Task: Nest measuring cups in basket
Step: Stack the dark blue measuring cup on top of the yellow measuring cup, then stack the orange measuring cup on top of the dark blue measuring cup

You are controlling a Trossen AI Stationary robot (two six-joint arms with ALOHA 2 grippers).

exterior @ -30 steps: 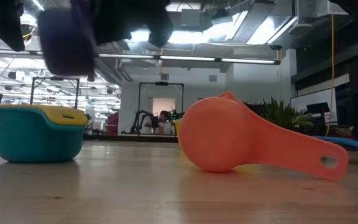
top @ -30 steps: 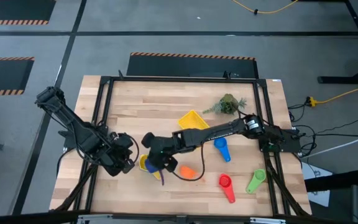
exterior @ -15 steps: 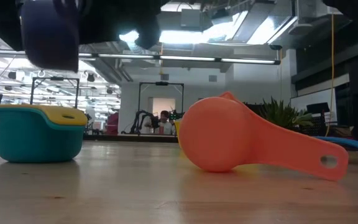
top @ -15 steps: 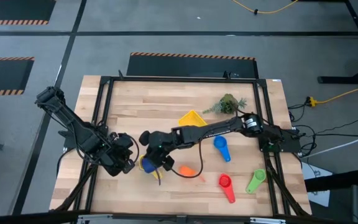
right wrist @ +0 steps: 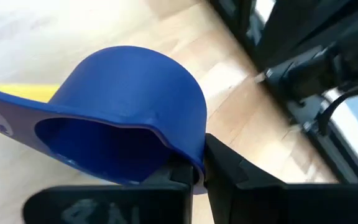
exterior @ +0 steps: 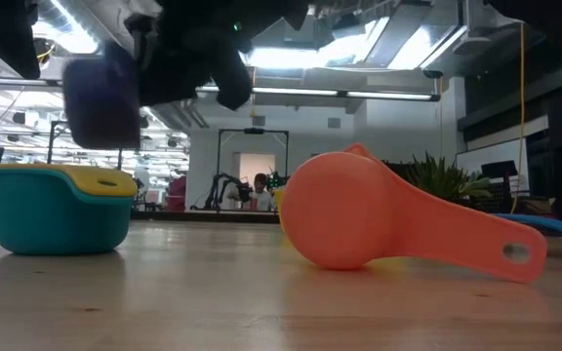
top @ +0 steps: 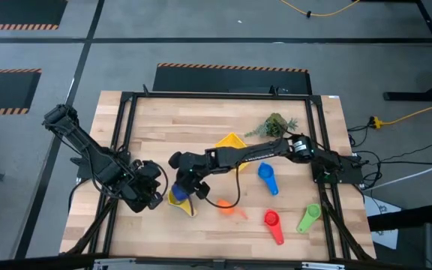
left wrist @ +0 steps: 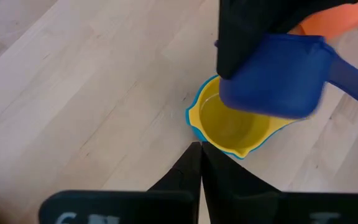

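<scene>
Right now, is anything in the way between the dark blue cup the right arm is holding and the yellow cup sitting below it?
Nothing visible. The right pincer holds the dark blue plastic measuring cup by its rim, hanging just above the open yellow cup nested in a teal one. The left pincer is shut beside them, not between.

Seven measuring cups [top: 268,180], one basket [top: 231,142]
</scene>
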